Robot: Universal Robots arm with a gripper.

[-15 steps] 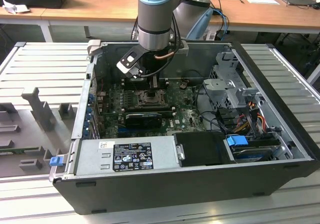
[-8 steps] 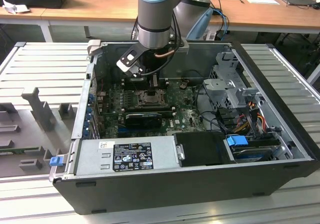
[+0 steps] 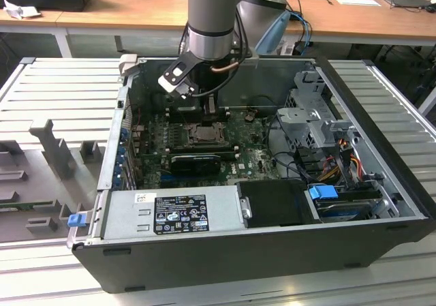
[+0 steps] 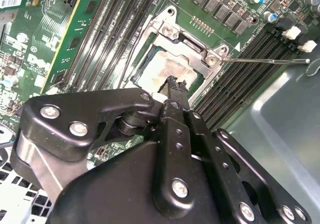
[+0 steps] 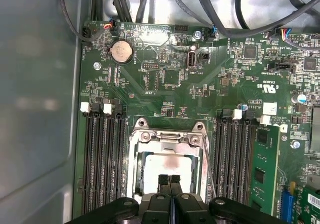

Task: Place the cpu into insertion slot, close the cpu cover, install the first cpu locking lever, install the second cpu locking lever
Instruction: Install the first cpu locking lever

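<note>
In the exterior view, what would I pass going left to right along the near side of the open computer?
Blue clip → silver power supply → black cover → blue tab.

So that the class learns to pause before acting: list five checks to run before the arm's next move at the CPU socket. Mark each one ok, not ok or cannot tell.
1. cpu seated in the insertion slot: ok. Its pale face lies flat inside.
2. cpu cover down over the cpu: looks ok. The frame lies around the face.
3. Locking lever latched: not ok. The thin rod sticks out over the memory slots.
4. Other lever latched: cannot tell.
5. gripper free: ok. Its fingers are shut with nothing between them, over the cpu; whether they touch it, cannot tell.
</note>
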